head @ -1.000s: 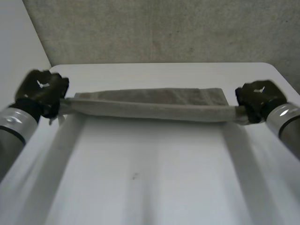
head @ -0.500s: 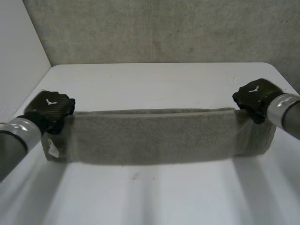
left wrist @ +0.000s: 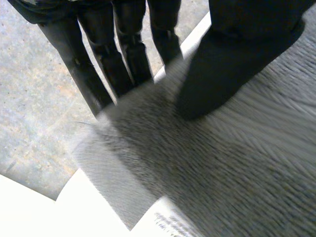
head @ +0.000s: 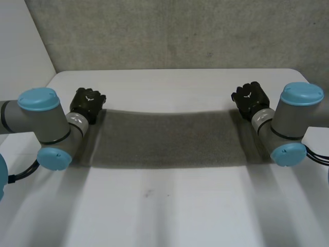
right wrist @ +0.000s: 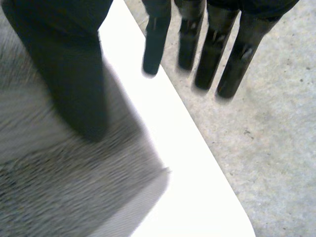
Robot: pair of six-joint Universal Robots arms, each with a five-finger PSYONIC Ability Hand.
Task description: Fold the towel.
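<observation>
I am watching the towel (head: 175,139) lying flat as a long grey band across the far half of the white surface (head: 169,206), stretching between the two hands. The left hand (head: 87,101) is sitting at the towel's far left corner and the right hand (head: 250,96) at its far right corner.

In the left wrist view the fingers (left wrist: 123,49) are reaching out straight and loose, gripping nothing. Their tips are meeting the towel's edge, and I cannot tell whether they are touching it. The thumb (left wrist: 247,19) is hanging over the cloth, well apart from them, and a white label (left wrist: 170,223) is showing at the corner.

In the right wrist view the fingers (right wrist: 212,44) are pointing out straight and slack past the surface's edge, clear of the towel. That thumb (right wrist: 64,49) is hovering over the corner.
</observation>
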